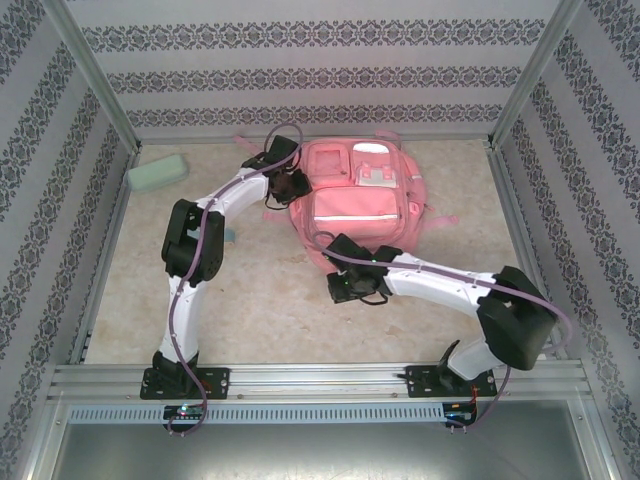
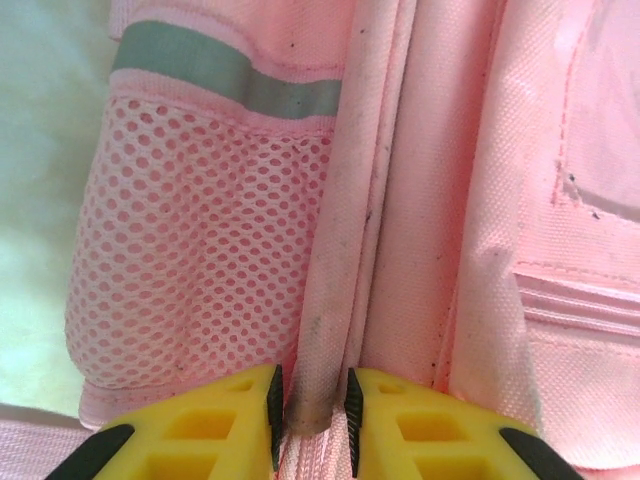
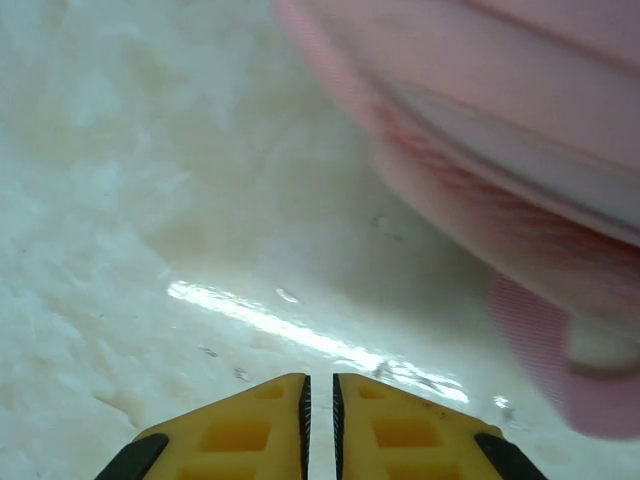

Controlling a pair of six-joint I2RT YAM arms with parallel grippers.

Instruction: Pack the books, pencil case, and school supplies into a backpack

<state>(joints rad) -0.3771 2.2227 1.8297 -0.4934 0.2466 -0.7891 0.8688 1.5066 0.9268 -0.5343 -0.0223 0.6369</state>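
top: backpack [image 1: 360, 200] lies flat mid-table toward the far side, front pockets up, looks zipped. left gripper [image 1: 287, 183] at its left edge, right gripper [image 1: 352, 287] just off its near edge. pencil case [image 1: 157, 173] in the far-left corner, well apart, not packed

left wrist: fingers [image 2: 230, 420] narrow, pinching the raised zip seam [image 2: 330, 300] beside the mesh side pocket [image 2: 190, 250]. decent anchor I think, hold firm and lift a touch so the zip runs taut

right wrist: jaws nearly together on nothing, over bare table [image 3: 150, 200], backpack edge blurred upper right. my read: open up, find the zip pull (can't make it out here), grip it square, draw along the seam away from the left hold, no jerks
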